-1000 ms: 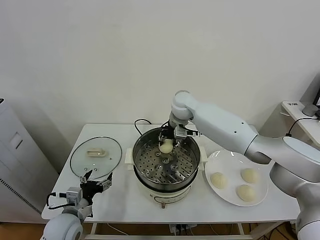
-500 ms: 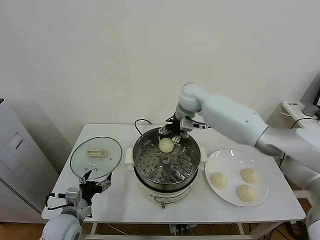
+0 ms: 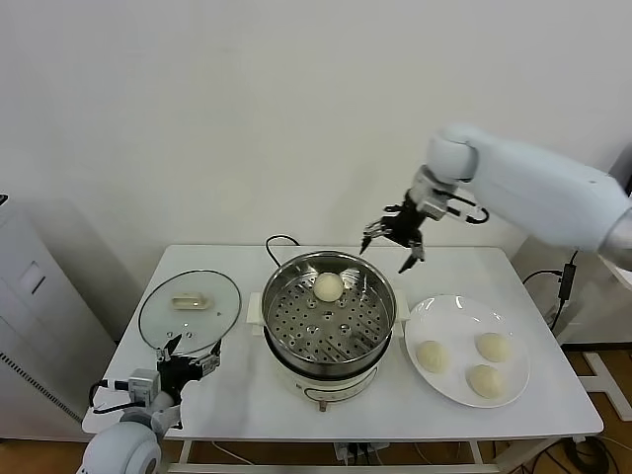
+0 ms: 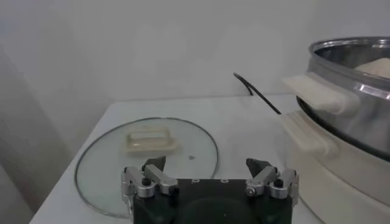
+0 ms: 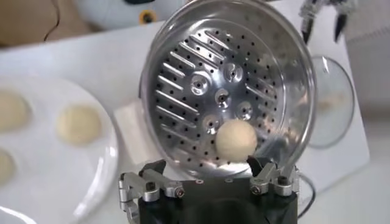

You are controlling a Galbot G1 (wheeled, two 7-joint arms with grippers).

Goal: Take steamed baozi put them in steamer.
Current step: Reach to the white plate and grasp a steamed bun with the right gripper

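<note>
1. Steamer (image 3: 329,326) stands mid-table on its cream-white base; perforated tray (image 5: 225,91) is exposed, no cover on it.
2. One steamed baozi (image 3: 328,286) rests on the tray, at the far side from the robot, close to the steel wall. The right wrist view shows the same bun (image 5: 236,140) sitting clear of any finger.
3. Three more buns lie on the white plate (image 3: 444,316) to the right of the steamer: one nearest the pot (image 3: 432,355), one farther right (image 3: 493,346), one toward the front edge (image 3: 483,380). They are apart from one another.
4. Right gripper (image 3: 393,240) is in the air above the table's back edge, behind and to the right of the steamer rim. Jaws spread wide, nothing between them; it touches neither bun nor pot.
5. Left gripper (image 3: 186,357) sits low near the front-left corner of the table, just beside the near rim of the glass lid (image 3: 190,310). Its fingers (image 4: 152,173) stand wide apart and empty.
6. Glass lid lies flat on the table left of the steamer, beige handle (image 4: 149,137) up. The left fingertips do not touch the lid's rim.
7. Black cord (image 3: 277,243) runs behind the steamer.
</note>
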